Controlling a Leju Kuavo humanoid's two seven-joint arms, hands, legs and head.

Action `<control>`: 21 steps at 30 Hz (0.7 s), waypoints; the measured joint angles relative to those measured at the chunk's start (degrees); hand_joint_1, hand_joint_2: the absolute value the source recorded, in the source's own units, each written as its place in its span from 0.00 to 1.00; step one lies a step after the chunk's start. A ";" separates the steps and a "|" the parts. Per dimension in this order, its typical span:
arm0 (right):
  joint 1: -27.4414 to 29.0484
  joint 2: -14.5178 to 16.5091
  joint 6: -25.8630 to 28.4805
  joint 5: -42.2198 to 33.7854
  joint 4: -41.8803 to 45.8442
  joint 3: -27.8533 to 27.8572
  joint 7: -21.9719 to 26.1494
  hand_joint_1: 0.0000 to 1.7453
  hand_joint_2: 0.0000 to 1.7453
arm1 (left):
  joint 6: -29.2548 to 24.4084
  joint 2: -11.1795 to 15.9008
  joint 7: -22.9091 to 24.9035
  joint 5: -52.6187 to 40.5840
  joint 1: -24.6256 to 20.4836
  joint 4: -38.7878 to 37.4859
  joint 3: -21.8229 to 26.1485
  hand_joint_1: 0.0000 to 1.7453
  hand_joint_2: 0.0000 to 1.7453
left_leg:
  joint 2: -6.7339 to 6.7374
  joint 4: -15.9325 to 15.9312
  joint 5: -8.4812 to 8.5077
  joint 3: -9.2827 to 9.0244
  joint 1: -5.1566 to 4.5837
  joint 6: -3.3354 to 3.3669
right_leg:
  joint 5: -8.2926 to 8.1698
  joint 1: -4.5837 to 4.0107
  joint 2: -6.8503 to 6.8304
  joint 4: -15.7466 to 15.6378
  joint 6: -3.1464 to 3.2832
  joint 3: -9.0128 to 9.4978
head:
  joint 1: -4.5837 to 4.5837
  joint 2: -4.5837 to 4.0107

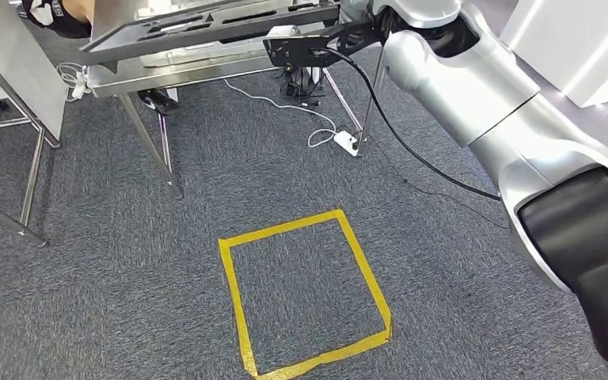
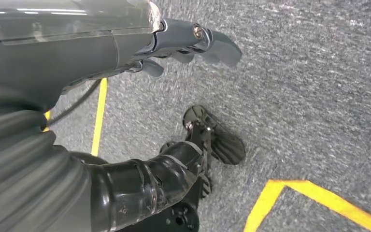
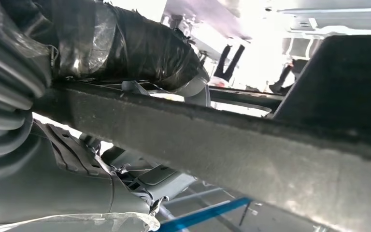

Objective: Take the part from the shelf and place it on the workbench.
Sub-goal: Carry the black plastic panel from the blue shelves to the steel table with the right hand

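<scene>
- Head view: the right arm reaches forward to the metal workbench [image 1: 229, 71] at the far side of the carpet. The part [image 1: 206, 28], a flat black frame with long slots, is held above the bench top, tilted, with the near corner still at the right hand [image 1: 340, 36]. I cannot make out from here how the fingers sit on it.
- A white power strip [image 1: 347, 142] lies on the floor by the bench leg, and a yellow tape square [image 1: 305, 293] marks the carpet nearer the robot. I see no bins or trays, so nothing to report inside any.
- Left wrist view: the left hand [image 2: 193, 46] hangs over grey carpet, fingers loosely apart, holding nothing.
- Right wrist view: a dark edge of the part crosses the picture right against the hand, and the thumb and palm sit on either side of it. It looks gripped to me.
- My reading: this is the placing step, close to the end. The next move calls for lowering the frame flat onto the bench, then letting go without dragging it off the edge.
</scene>
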State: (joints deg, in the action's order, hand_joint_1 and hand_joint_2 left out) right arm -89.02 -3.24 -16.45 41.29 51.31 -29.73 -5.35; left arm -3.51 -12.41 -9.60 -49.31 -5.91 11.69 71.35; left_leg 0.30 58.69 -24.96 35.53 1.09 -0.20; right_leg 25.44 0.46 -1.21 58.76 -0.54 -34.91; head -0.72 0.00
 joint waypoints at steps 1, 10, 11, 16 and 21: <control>-0.02 -0.02 0.01 0.04 0.01 0.00 -0.04 1.00 1.00 | -0.09 0.01 0.09 -0.05 0.02 0.00 0.01 0.00 1.00 | -0.06 -0.20 0.09 -0.11 0.07 0.37 | 0.25 0.08 0.05 0.21 -0.26 -0.07 | -0.01 0.00; 0.08 -0.08 0.13 0.50 0.01 0.04 -0.19 1.00 1.00 | -0.16 0.02 0.45 -0.10 -0.04 0.00 0.03 0.00 1.00 | -0.81 -0.22 -0.69 -1.15 0.25 1.70 | 1.71 0.49 0.95 9.72 -0.94 -5.78 | 0.01 -0.01; -0.01 -0.08 0.14 0.57 0.01 0.05 -0.20 1.00 1.00 | -0.15 0.01 0.52 -0.10 -0.03 0.00 0.03 0.00 1.00 | -0.92 -0.15 -0.89 -1.27 0.22 1.53 | 0.14 0.40 1.04 6.02 -0.78 -4.06 | 0.01 0.00; -0.23 0.06 0.19 0.82 0.02 0.04 -0.22 1.00 1.00 | -0.14 -0.02 0.73 -0.11 -0.13 0.00 0.03 0.00 1.00 | -1.17 -0.13 -1.30 -0.98 0.12 0.15 | -0.70 -0.11 1.14 0.51 0.12 -1.54 | 0.01 0.00; -0.30 0.34 0.19 1.05 -0.07 0.04 -0.26 1.00 1.00 | -0.14 0.02 0.80 -0.21 -0.06 0.00 0.04 0.00 1.00 | -0.70 11.88 -6.55 4.75 0.17 -0.69 | -0.38 0.14 0.84 -0.30 1.51 -0.26 | -0.01 0.00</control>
State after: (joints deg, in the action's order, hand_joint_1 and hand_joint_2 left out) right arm -89.32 -2.90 -16.26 42.34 51.24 -29.68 -5.61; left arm -3.65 -12.39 -8.80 -49.53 -5.96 11.69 71.38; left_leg -0.40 70.58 -31.51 40.28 1.26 -0.89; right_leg 25.07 0.60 -0.37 58.47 0.97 -35.17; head -0.73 0.00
